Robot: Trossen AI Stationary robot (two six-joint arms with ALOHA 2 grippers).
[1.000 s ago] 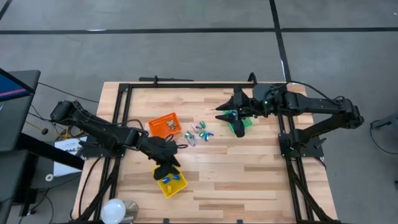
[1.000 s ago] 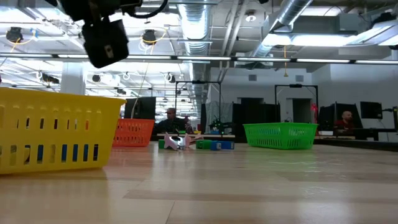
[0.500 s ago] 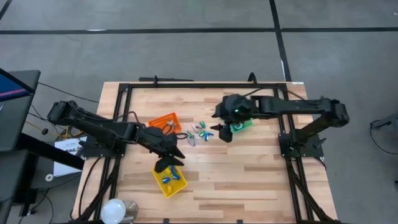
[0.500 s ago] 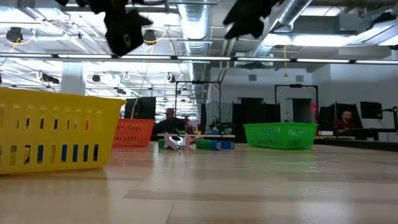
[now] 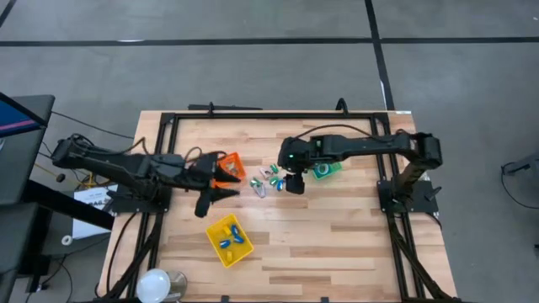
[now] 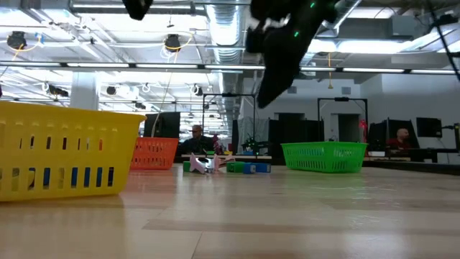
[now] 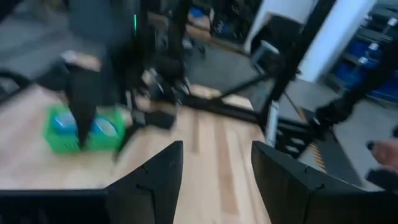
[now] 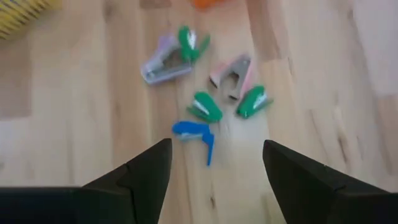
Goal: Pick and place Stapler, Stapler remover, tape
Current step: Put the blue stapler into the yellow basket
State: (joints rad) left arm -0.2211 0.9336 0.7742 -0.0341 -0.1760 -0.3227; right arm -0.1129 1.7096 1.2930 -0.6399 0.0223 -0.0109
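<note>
Small staplers and staple removers lie loose on the wood mid-table. The right wrist view shows a blue stapler, three green ones, a pink remover and a lavender one. My right gripper hovers open above this pile and touches nothing. My left gripper is open and empty, just near of the orange bin. Blue tape rolls sit in the green bin.
A yellow bin stands near the table's near edge with small blue and yellow pieces in it. Black frame rails run along the table's far, left and right sides. Bare wood stretches right of the yellow bin. People sit far behind the table.
My left gripper has risen from over the yellow bin and moved toward the far side, ending beside the orange bin. My right gripper has moved from above the green bin toward the table's left, stopping over the loose pile. No object has moved.
</note>
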